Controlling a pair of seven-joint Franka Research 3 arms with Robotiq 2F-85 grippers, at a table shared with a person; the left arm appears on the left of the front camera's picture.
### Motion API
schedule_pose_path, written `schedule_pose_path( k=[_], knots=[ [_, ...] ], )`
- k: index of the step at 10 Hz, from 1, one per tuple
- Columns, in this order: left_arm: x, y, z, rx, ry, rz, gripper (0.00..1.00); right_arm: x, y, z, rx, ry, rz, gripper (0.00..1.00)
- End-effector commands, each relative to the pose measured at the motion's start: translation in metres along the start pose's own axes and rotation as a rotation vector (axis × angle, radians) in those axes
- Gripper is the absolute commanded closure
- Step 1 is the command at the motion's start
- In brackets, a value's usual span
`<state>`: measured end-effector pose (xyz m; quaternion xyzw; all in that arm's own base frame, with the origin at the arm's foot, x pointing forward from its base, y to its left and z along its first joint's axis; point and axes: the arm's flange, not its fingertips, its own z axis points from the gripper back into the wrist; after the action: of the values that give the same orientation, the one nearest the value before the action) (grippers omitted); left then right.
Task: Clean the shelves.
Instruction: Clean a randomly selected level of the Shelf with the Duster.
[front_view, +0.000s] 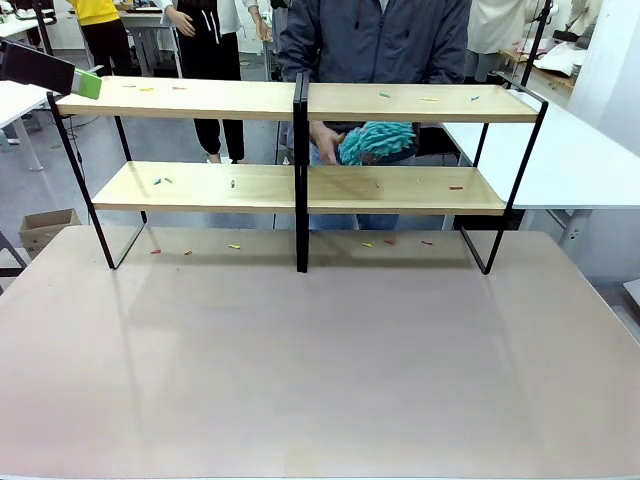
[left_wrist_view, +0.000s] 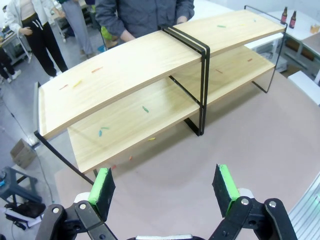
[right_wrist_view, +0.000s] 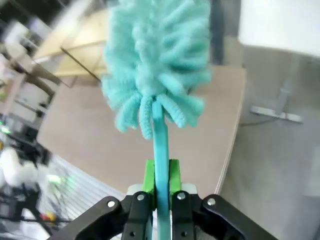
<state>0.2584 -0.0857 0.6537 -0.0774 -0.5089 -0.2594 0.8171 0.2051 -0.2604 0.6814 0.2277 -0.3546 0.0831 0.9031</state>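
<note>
- While two light-wood, black-framed shelves (front_view: 200, 98) stand abreast on the pale tabletop (front_view: 320, 350), coloured scraps (front_view: 384, 95) dot them.
- Released, the left gripper (left_wrist_view: 163, 175) faces them.
- The right gripper (right_wrist_view: 161, 172) clenches a fluffy teal duster (right_wrist_view: 155, 60).

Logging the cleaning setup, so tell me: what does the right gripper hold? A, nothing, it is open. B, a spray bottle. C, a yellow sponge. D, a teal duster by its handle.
D: in the right wrist view the right gripper is shut on the thin handle of the teal duster, its fluffy head above the pads.
</note>
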Motion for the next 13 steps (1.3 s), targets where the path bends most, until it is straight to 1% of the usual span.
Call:
schedule_pose_path(
  k=[1, 2, 3, 4, 5, 6, 7, 8, 9, 11, 12, 13],
  knots=[
    [-0.001, 0.001, -0.001, -0.002, 0.000, 0.002, 0.00, -0.055, 0.043, -0.027, -0.131, 0.201, 0.307, 0.88],
    [-0.001, 0.001, -0.001, -0.002, 0.000, 0.002, 0.00, -0.076, 0.058, -0.049, -0.122, 0.247, 0.380, 0.88],
    [-0.001, 0.001, -0.001, -0.002, 0.000, 0.002, 0.00, -0.089, 0.070, -0.068, -0.180, 0.279, 0.410, 0.88],
    [-0.001, 0.001, -0.001, -0.002, 0.000, 0.002, 0.00, -0.102, 0.088, -0.094, -0.155, 0.358, 0.479, 0.88],
    [-0.001, 0.001, -0.001, -0.002, 0.000, 0.002, 0.00, -0.116, 0.112, -0.128, -0.157, 0.453, 0.568, 0.88],
    [-0.001, 0.001, -0.001, -0.002, 0.000, 0.002, 0.00, -0.133, 0.138, -0.174, -0.147, 0.571, 0.661, 0.88],
    [-0.001, 0.001, -0.001, -0.002, 0.000, 0.002, 0.00, -0.145, 0.157, -0.208, -0.111, 0.628, 0.686, 0.88],
    [-0.001, 0.001, -0.001, -0.002, 0.000, 0.002, 0.00, -0.146, 0.170, -0.229, -0.115, 0.537, 0.621, 0.88],
    [-0.001, 0.001, -0.001, -0.002, 0.000, 0.002, 0.00, -0.124, 0.141, -0.164, -0.118, 0.575, 0.638, 0.88],
    [-0.001, 0.001, -0.001, -0.002, 0.000, 0.002, 0.00, -0.124, 0.141, -0.164, -0.118, 0.575, 0.638, 0.88],
    [-0.001, 0.001, -0.001, -0.002, 0.000, 0.002, 0.00, -0.118, 0.160, -0.179, -0.104, 0.595, 0.663, 0.88],
    [-0.001, 0.001, -0.001, -0.002, 0.000, 0.002, 0.00, -0.125, 0.175, -0.201, -0.090, 0.640, 0.763, 0.88]
  ],
)
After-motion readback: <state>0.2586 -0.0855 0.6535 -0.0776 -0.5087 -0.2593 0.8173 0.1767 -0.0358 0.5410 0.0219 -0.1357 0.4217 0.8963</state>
